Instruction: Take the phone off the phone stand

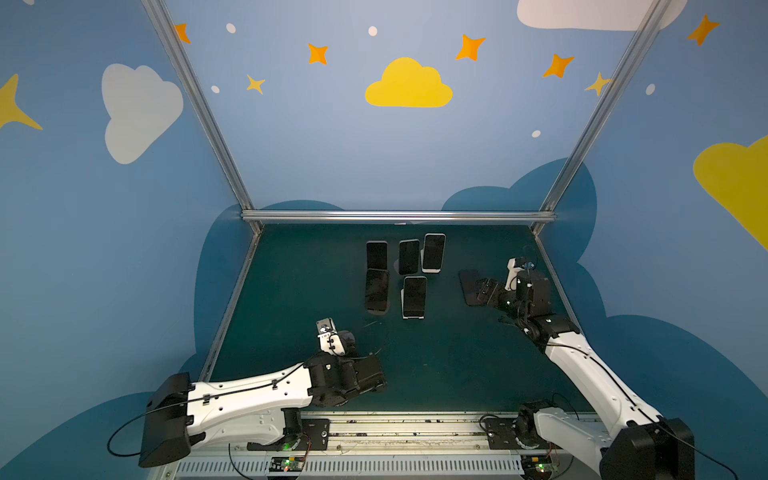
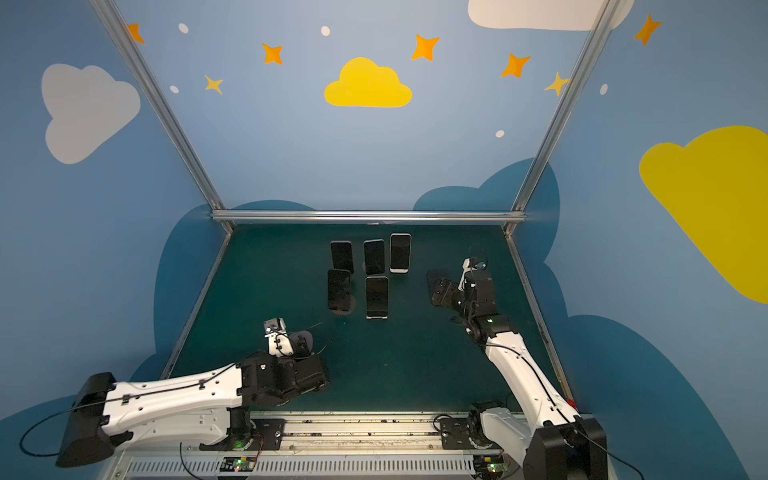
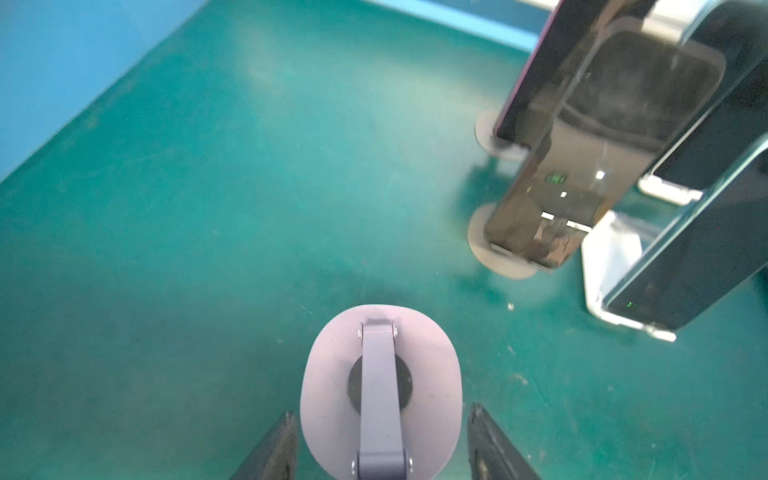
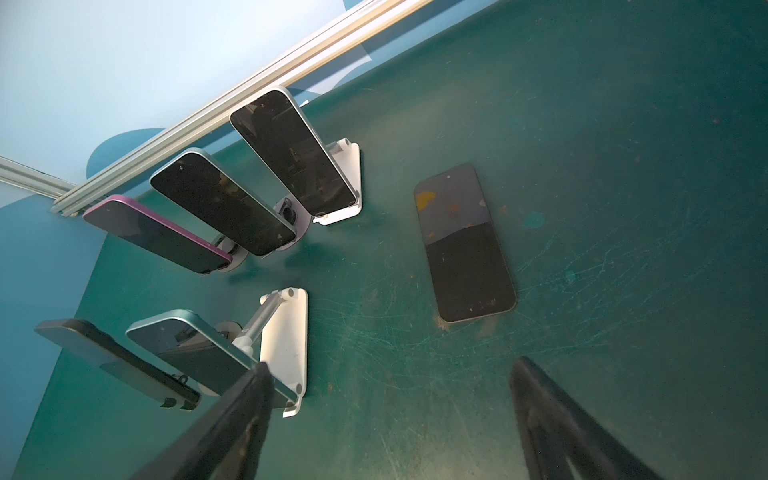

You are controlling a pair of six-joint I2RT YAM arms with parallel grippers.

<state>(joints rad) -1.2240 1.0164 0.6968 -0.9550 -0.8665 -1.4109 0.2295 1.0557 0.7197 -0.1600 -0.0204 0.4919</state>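
Left gripper (image 3: 383,409) sits low over the scuffed green mat (image 3: 208,208). Its two black fingers (image 3: 278,449) are pressed in against either side of the grey oval-based metal phone stand (image 3: 332,374). That stand carries no phone, and its hinged bar runs up the middle of the base at the bottom centre of the left wrist view. I cannot tell whether the base is lifted off the mat. The white-and-black left arm (image 1: 249,392) lies almost level, reaching from the lower left of both top views toward the centre, with the wrist bent over at its end.

Right gripper (image 4: 388,365) is spread wide. Its fingers enter at the bottom of the right wrist view with only bare mat between them, and they hold nothing. The black glass-fronted phone (image 4: 465,245) lies flat and screen up on the mat at centre right of that view, ahead of the fingertips and not touching them. In a top view the phone (image 1: 467,280) shows right of centre, partly overlapped by the gripper. The right arm (image 1: 590,374) rises from the lower right corner along the mat's right edge, wrist turned leftward toward the phone.

Five more dark-screened phones (image 1: 414,297) lean on grey and white stands, clustered at the centre of both top views.
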